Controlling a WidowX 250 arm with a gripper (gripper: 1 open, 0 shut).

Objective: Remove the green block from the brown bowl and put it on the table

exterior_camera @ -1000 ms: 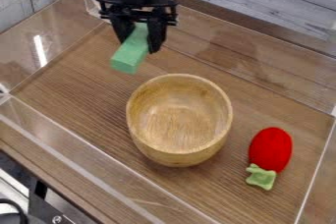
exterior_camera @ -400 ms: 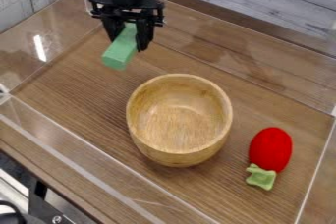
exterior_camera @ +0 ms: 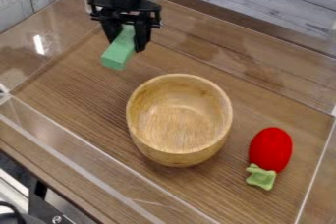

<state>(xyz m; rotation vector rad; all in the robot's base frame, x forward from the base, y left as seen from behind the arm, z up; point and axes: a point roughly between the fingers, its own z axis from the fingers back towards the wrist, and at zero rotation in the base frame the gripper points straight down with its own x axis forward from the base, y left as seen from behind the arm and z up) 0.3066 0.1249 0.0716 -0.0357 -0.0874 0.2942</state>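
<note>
Where the end effector [exterior_camera: 126, 27] grips, green block [exterior_camera: 120, 47], slanting, seemingly tilted

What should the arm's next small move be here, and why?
Probably lower the tool a little, straight down, and then release: the green block is in its grip beyond the brown bowl's rim, with bare tabletop around it.

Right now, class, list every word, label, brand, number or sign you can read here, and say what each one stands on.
There are none that can be read. The green block, the brown bowl and the red toy show no lettering. The gripper is too small and dark to tell whether it bears any.
</note>
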